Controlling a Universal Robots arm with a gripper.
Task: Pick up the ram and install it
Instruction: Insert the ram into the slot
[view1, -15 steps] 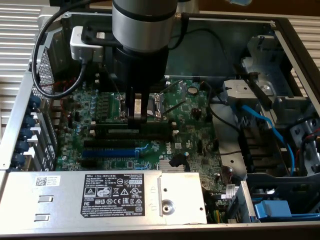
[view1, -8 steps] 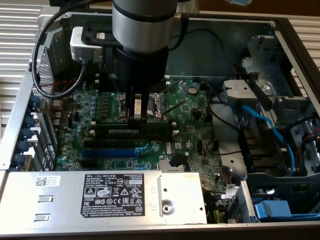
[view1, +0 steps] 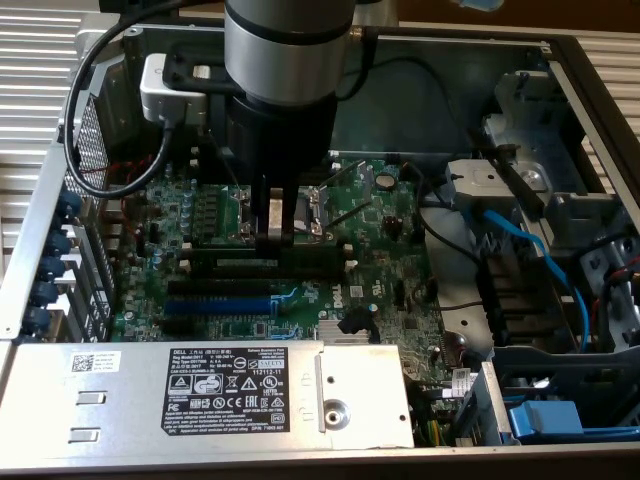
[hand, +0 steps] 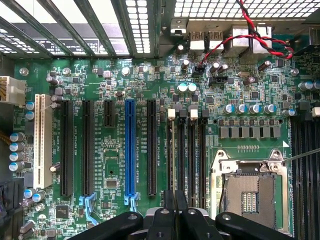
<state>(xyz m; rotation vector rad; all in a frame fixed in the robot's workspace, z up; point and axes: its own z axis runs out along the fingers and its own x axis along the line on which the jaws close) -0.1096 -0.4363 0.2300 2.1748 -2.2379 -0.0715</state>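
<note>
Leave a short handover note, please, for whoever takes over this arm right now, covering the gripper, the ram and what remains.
Gripper: shut on the thin green ram stick, low over the green motherboard.
Ram: upright and seen edge-on, lined up along one of the long black memory slots, beside the open processor socket.
Done: the stick is picked up and at the slots.
Left: whether it is fully seated cannot be told, and the gripper has not let go of it.
</note>
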